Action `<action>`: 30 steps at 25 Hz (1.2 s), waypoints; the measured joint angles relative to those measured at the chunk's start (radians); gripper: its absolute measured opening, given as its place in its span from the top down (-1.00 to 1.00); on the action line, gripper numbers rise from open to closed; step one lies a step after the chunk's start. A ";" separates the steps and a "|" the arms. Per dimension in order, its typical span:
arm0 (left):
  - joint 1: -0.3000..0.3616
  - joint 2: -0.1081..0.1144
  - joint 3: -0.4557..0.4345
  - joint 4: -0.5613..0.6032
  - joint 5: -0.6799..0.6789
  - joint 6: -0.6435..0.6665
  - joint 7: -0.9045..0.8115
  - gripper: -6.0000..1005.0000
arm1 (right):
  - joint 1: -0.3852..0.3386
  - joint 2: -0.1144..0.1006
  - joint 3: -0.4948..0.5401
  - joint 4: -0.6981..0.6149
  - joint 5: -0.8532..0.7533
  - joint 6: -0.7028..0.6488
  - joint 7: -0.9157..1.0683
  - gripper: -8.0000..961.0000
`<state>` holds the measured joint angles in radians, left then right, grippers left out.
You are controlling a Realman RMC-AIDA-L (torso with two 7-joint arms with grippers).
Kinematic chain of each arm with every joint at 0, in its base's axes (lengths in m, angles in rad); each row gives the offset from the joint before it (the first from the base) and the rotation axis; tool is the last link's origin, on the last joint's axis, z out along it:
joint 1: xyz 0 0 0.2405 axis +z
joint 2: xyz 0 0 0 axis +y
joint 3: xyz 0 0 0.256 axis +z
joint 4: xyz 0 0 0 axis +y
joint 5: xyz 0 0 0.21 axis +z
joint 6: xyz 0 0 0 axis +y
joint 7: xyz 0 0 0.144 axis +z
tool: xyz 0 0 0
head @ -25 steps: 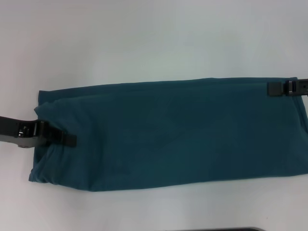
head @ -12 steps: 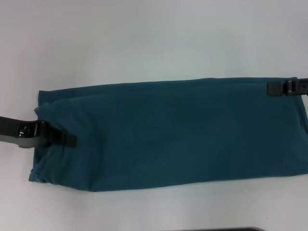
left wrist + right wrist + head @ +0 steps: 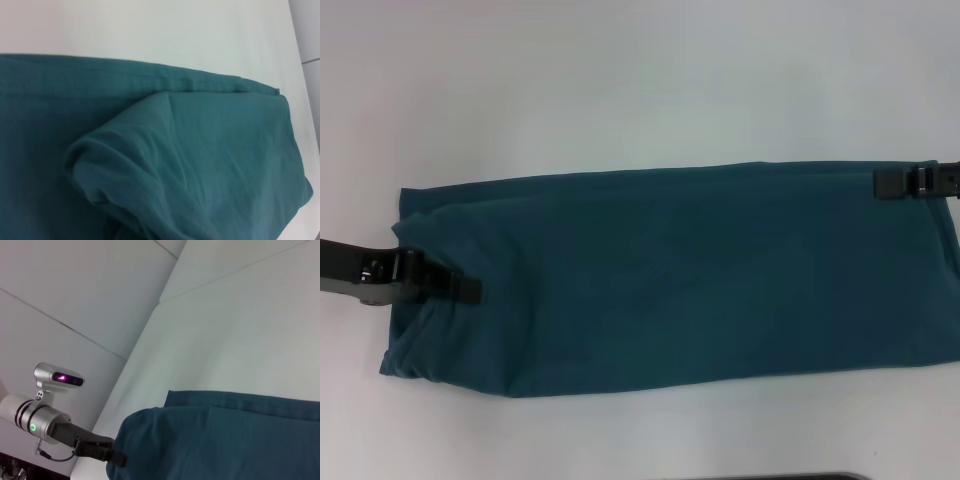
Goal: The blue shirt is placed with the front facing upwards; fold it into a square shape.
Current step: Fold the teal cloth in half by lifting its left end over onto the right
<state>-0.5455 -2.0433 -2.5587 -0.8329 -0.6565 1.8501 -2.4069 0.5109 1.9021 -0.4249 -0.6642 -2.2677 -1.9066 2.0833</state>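
The left claw (image 3: 460, 289) sat low on the left end of the blue shirt (image 3: 690, 280), its dark fingers lying together on the cloth just where the fabric bunched into a soft ridge; whether any fabric was actually pinched between them, I could not tell. Over at the far right corner the right claw (image 3: 888, 183) reached in level from the edge, its tip at the shirt's upper hem, and again its grip could not be made out. One claw at each end looked like a setup for bringing one end across the other. The shirt itself lay as a long, flat band across the white table (image 3: 620, 80), sides apparently tucked in already, no lettering showing. The left wrist view caught the rumpled end up close, a rolled fold (image 3: 165, 170) over a stitched hem, a lump that would probably need smoothing for a neat square.
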 joint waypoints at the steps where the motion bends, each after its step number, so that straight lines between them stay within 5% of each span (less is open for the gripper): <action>1: 0.000 0.000 0.000 0.000 0.000 0.000 0.000 0.88 | 0.000 0.000 0.000 0.000 0.000 0.000 0.000 -0.86; 30: 0.005 0.000 0.002 0.000 0.000 0.000 0.002 0.87 | 0.001 0.003 0.000 0.000 -0.003 -0.004 0.005 -0.86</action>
<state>-0.5408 -2.0433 -2.5571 -0.8329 -0.6565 1.8499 -2.4051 0.5124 1.9054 -0.4249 -0.6642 -2.2703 -1.9105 2.0878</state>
